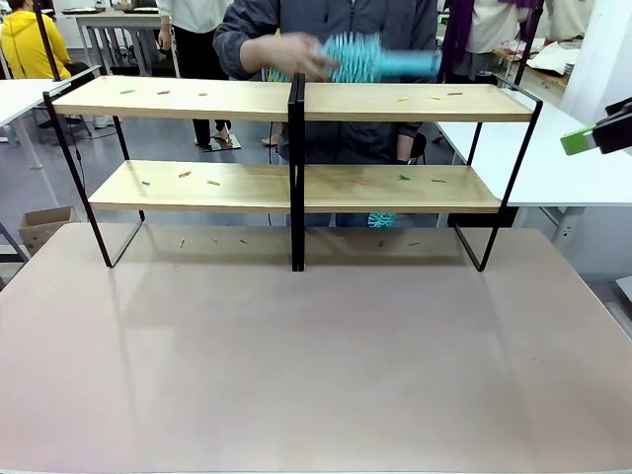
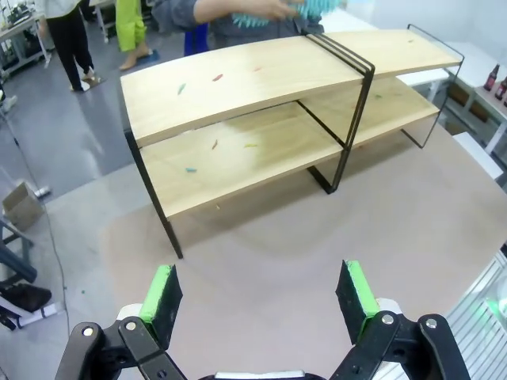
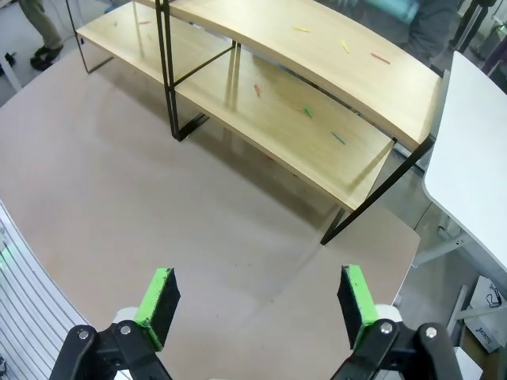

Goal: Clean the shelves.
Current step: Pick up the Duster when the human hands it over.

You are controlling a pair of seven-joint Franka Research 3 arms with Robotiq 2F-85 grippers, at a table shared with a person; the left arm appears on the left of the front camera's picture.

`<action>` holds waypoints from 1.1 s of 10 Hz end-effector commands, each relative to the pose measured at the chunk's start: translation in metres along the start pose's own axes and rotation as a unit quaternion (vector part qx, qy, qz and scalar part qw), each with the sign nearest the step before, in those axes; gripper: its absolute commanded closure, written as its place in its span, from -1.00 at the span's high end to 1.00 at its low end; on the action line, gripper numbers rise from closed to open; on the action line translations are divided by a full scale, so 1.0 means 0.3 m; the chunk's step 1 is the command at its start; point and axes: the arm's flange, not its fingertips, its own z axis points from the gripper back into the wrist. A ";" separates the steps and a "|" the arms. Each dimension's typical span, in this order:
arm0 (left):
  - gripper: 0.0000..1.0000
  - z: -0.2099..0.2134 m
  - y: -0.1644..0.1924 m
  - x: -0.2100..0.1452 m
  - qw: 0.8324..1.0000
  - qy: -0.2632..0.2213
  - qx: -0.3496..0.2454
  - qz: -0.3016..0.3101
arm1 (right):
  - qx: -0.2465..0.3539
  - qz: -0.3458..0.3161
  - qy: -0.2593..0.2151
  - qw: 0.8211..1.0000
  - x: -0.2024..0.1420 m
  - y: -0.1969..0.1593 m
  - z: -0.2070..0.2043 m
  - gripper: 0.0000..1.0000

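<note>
The shelves (image 1: 395, 103) stand across the far half of the table, two light wooden boards on a thin black frame with a central upright (image 1: 296, 178). Small coloured scraps (image 1: 185, 174) lie on both boards and on the table beneath. Behind the rack a person's hand (image 1: 286, 54) holds a teal duster (image 1: 365, 57), blurred, just above the top board. My left gripper (image 2: 260, 293) is open and empty over the table, facing the shelves (image 2: 238, 87). My right gripper (image 3: 257, 305) is also open and empty, near the shelves' (image 3: 317, 55) right end; one green pad (image 1: 579, 141) shows at the right edge.
The tan table (image 1: 316, 365) in front of the rack is bare. White tables stand at the right (image 1: 553, 163) and the left (image 1: 15, 94). A cardboard box (image 1: 44, 225) sits on the floor at the left. People stand farther back.
</note>
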 end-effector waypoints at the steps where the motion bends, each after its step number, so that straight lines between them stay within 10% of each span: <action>1: 1.00 -0.286 -0.237 -0.597 0.999 -0.027 -0.017 -0.001 | 0.003 0.014 -0.020 1.000 -0.427 0.196 -0.183 1.00; 11: 1.00 -0.504 -0.331 -0.440 1.000 0.014 0.003 -0.009 | 0.016 0.010 -0.010 1.000 -0.440 0.159 -0.234 1.00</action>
